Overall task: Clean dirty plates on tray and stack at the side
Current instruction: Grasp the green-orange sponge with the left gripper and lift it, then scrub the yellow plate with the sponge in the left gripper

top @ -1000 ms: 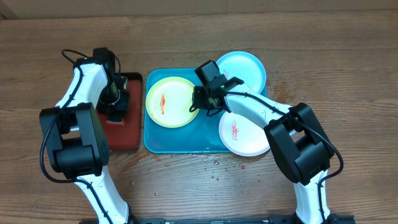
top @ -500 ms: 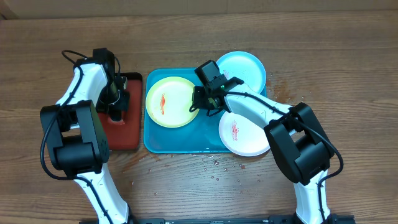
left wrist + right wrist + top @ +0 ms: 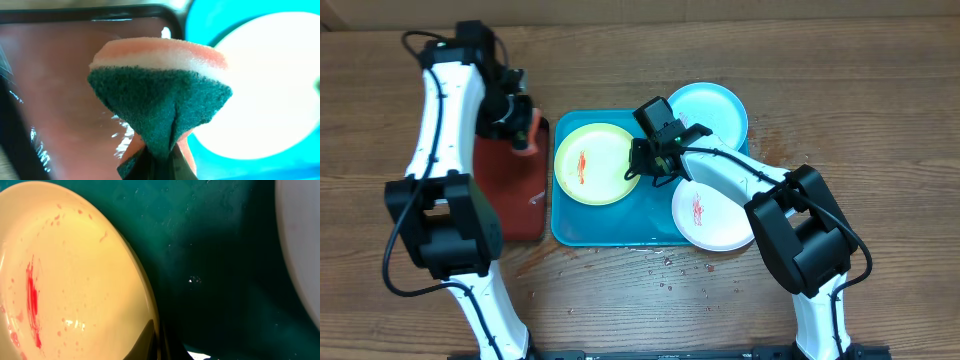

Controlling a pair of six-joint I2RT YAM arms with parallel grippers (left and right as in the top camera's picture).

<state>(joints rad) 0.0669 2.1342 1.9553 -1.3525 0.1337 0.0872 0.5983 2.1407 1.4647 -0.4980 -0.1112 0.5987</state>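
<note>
Found the white plate (image 3: 712, 213) lower right of centre in the overhead view, lying over the lower right corner of the blue tray (image 3: 565, 225) with a red smear on it. Same spot as a second ago.

Noted the right gripper (image 3: 642, 167) mid-frame, clenched on the right rim of the yellow-green plate (image 3: 595, 163). No shift in the last second. Red streak left of that plate's centre, unwiped.

Logged the one change at upper left: left gripper (image 3: 518, 130). A second ago low over the middle of the red tray (image 3: 510, 200) with jaws part open. Now pinched tight on the sponge (image 3: 160, 85) and raised toward that tray's upper right corner. Green scouring face toward the wrist camera, orange layer behind.

Found the pale blue plate (image 3: 708, 108) farthest up, at the blue tray's upper right corner, unmoved.

Judged: sponge pickup done, wiping not begun, all three plates on the blue tray, none stacked aside. Expected next: sponge across to the held plate.
</note>
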